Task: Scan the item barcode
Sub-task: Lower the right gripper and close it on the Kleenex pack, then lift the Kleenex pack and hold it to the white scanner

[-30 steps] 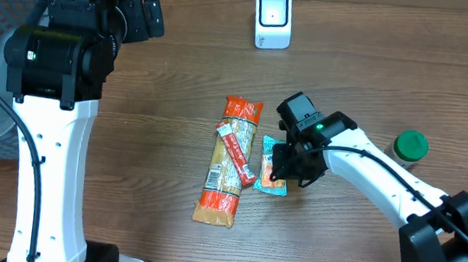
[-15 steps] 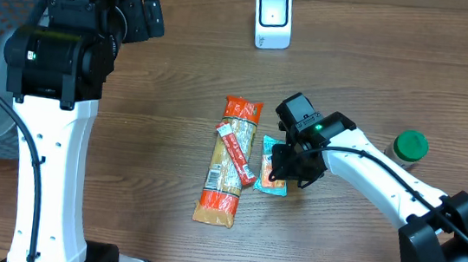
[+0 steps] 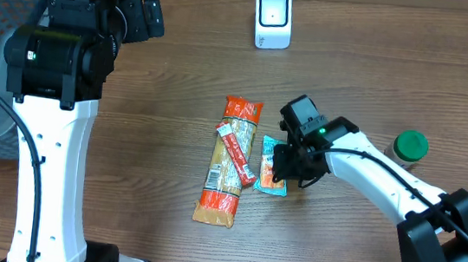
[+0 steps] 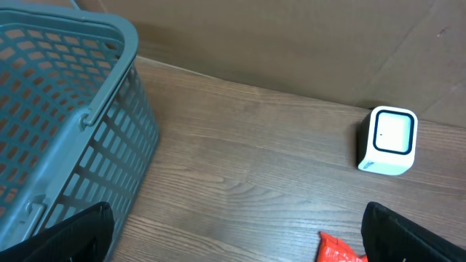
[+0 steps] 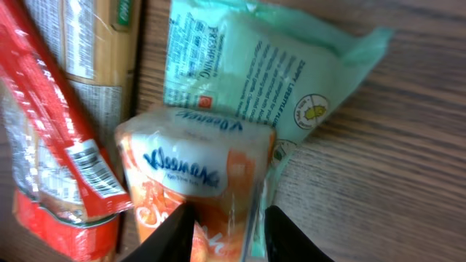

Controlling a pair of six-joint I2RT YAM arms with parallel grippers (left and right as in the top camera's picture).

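Kleenex tissue pack (image 5: 191,171) lay on top of a pale teal soft pack on the wooden table (image 3: 380,68), centre-right, w/ its left side just beside a red snack-bar wrapper (image 5: 54,145). The tissue pack was small and pillowy. It had a white upper band carrying the blue Kleenex logo, an orange lower part w/ white pattern, and a glossy clear film catching light along its right edge. The right gripper (image 5: 229,227) sat low over the pack. Its fingers (image 5: 173,234) were partly apart: one over the orange face, the other at the pack's right edge, w/ orange film showing in the gap. Couldn't tell whether they were actually pinching it. The red wrapper showed a barcode panel and lay diagonally across a long pasta pkg (image 3: 224,169) w/ orange ends. The white barcode scanner (image 3: 273,19) stood at the far edge of the table, well apart from the pile. A green-lidded jar (image 3: 409,146) stood to the right of the arm. The left gripper (image 4: 237,225) was held up near the teal basket (image 4: 65,124), jaws spread wide w/ nothing between them.
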